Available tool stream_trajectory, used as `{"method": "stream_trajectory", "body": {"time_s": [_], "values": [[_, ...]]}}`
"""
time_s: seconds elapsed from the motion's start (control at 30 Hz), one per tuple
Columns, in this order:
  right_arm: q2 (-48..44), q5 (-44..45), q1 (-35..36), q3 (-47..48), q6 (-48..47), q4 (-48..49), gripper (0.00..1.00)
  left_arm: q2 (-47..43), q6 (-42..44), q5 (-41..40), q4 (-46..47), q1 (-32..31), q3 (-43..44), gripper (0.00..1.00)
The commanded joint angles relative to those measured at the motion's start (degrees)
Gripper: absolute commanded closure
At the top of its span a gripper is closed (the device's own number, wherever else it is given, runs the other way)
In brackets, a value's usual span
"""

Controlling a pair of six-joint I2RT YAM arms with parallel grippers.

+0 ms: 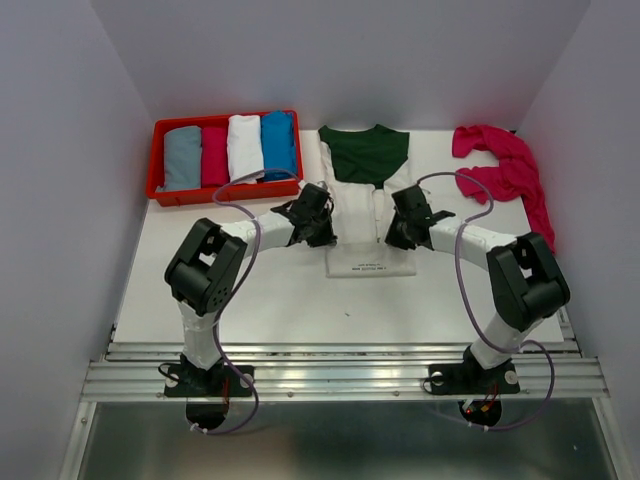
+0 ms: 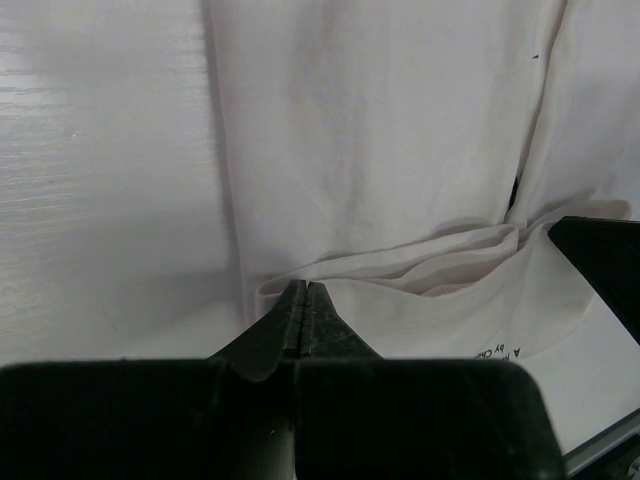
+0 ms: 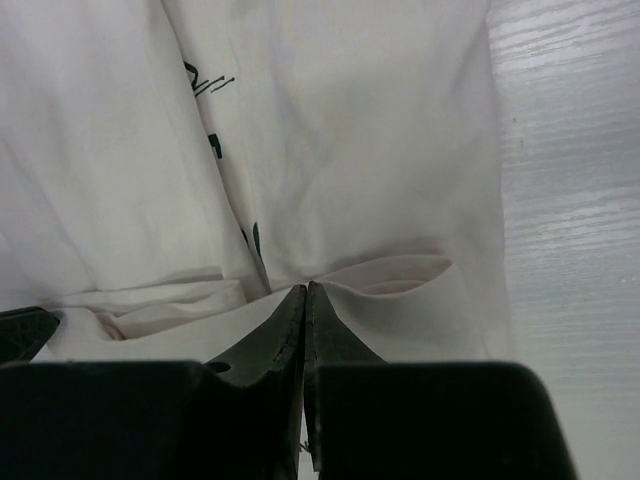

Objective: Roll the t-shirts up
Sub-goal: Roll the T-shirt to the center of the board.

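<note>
The white t-shirt with dark green sleeves lies in the middle of the table, folded into a narrow strip, its green part at the far end. A fold crosses it near its near end. My left gripper is at the strip's left edge and my right gripper at its right edge. In the left wrist view the gripper is shut on the fold of the white cloth. In the right wrist view the gripper is shut on the cloth, which puckers at its tips. A magenta-pink t-shirt lies heaped at the far right.
A red tray at the far left holds several rolled shirts: grey, magenta, white and blue. Grey walls close in the table on both sides and at the back. A metal rail runs along the near edge.
</note>
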Motion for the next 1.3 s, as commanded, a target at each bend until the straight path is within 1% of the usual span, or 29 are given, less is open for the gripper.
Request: {"method": "stream_trajectory", "body": {"time_s": [0.0, 0.13, 0.17, 0.23, 0.27, 0.3, 0.33, 0.37, 0.4, 0.43, 0.47, 0.5, 0.57, 0.63, 0.73, 0.9, 0.97, 1.0, 1.17, 1.27], "values": [[-5.57, 3.57, 0.40, 1.19, -1.10, -2.02, 0.95, -7.73, 1.50, -3.27, -1.88, 0.04, 0.99, 0.96], [-11.90, 4.80, 0.40, -1.26, -1.45, -3.25, 0.93, -15.11, 0.80, -5.99, -2.42, -0.05, -2.26, 0.91], [-13.74, 4.89, 0.40, -3.01, -1.27, -3.25, 0.92, -17.74, -0.33, -7.91, -2.50, -0.05, -4.01, 0.88], [-15.51, 4.28, -0.12, -5.91, -0.58, -3.34, 0.91, -20.99, -2.18, -8.98, -2.33, -0.31, -6.82, 0.82], [-15.52, 3.84, -0.12, -5.93, -0.13, -3.34, 0.89, -21.80, -2.80, -9.59, -2.24, -0.49, -7.71, 0.81], [-16.39, 2.97, -0.12, -7.93, 0.22, -3.26, 0.87, -22.50, -3.67, -10.12, -2.50, -1.01, -8.59, 0.78], [-16.92, 2.09, -0.82, -9.08, 0.74, -3.34, 0.83, -23.03, -4.38, -10.65, -2.50, -1.45, -9.47, 0.70], [-17.53, 0.43, -1.35, -10.14, 1.62, -3.17, 0.73, -23.64, -4.82, -10.57, -2.50, -1.80, -11.13, 0.65], [-19.02, -0.29, -2.05, -12.24, 2.06, -2.99, 0.69, -23.74, -5.26, -10.22, -2.33, -2.59, -11.93, 0.58], [-19.82, -0.90, -2.06, -13.21, 2.42, -2.99, 0.64, -23.74, -5.35, -10.22, -2.24, -3.03, -12.63, 0.56], [-20.87, -1.87, -2.84, -14.18, 3.11, -2.82, 0.52, -23.56, -5.53, -10.56, -2.15, -3.47, -14.12, 0.55], [-22.01, -2.31, -3.37, -15.15, 3.12, -2.82, 0.47, -23.48, -6.14, -11.18, -2.15, -4.00, -14.92, 0.55], [-25.26, -3.45, -4.60, -18.13, 3.47, -2.12, 0.43, -23.30, -7.89, -11.01, -2.07, -4.70, -16.32, 0.54], [-28.25, -5.38, -7.05, -21.74, 4.61, -0.19, 0.42, -21.99, -9.65, -10.22, -2.76, -4.88, -17.56, 0.54], [-29.49, -6.97, -8.12, -24.29, 5.49, 2.01, 0.42, -21.28, -12.64, -9.86, -1.63, -5.06, -18.87, 0.52], [-26.86, -8.38, -9.26, -25.79, 5.58, 4.56, 0.43, -21.19, -15.54, -7.40, 5.39, -5.06, -22.65, 0.50], [-25.98, -10.31, -9.79, -25.97, 5.76, 5.79, 0.44, -20.14, -15.63, -6.88, 6.46, -5.06, -23.18, 0.50], [-25.19, -10.66, -9.79, -26.05, 5.76, 6.06, 0.44, -19.79, -15.90, -4.87, 6.98, -5.06, -23.71, 0.49], [-24.13, -11.02, -10.32, -26.32, 5.85, 7.29, 0.47, -18.47, -17.13, -1.26, 12.25, -5.06, -26.08, 0.45], [-23.78, -10.84, -10.32, -26.49, 5.93, 7.38, 0.50, -16.89, -17.30, -0.03, 13.93, -5.06, -25.91, 0.45]]}}
